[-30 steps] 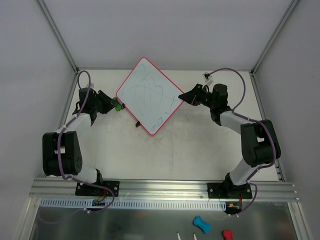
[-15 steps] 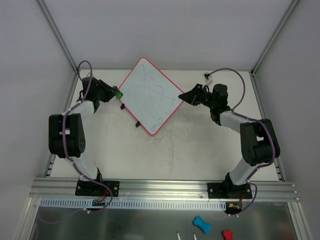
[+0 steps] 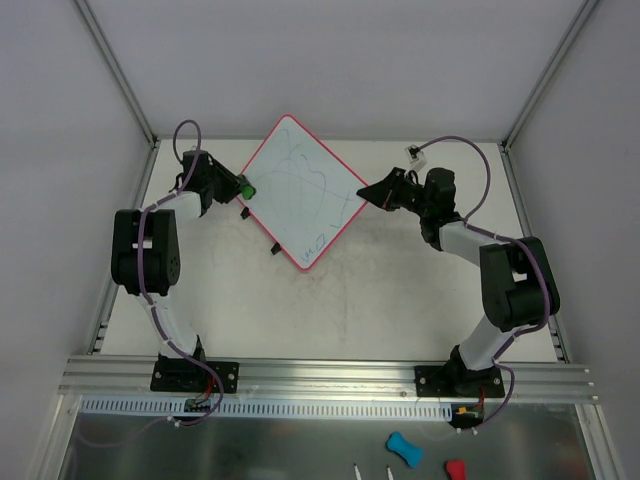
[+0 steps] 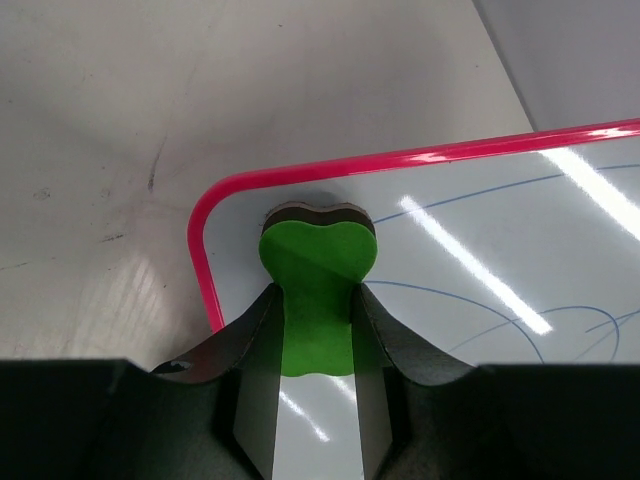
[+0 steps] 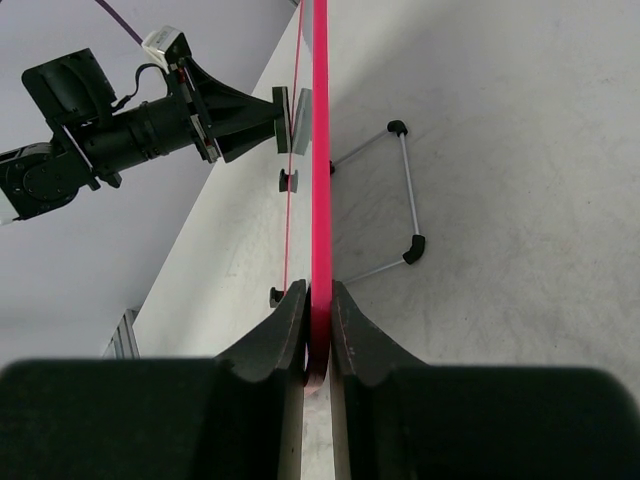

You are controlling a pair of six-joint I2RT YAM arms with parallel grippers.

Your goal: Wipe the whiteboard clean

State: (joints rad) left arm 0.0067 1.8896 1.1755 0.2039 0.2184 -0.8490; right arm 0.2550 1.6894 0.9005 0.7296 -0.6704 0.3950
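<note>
The whiteboard (image 3: pixel 300 190) is a white square with a red-pink rim, turned like a diamond at the back middle of the table, with thin blue lines drawn on it. My left gripper (image 3: pixel 240 187) is shut on the green bone-shaped eraser (image 4: pixel 316 272), whose head lies on the board just inside its left corner (image 4: pixel 205 215). My right gripper (image 3: pixel 366 194) is shut on the board's right corner; in the right wrist view the rim (image 5: pixel 320 180) runs edge-on between the fingers (image 5: pixel 350 335). The left arm shows at the board's far end there.
A wire stand (image 5: pixel 400 200) with black feet sits behind the board. Two small black clips (image 3: pixel 273 247) are on the board's lower left edge. Metal frame posts and grey walls enclose the table. Small blue and red things (image 3: pixel 403 447) lie below the front rail.
My left gripper has carried the green eraser up and to the right, from beside the board's left corner onto its surface. The right gripper and the board have not moved.
</note>
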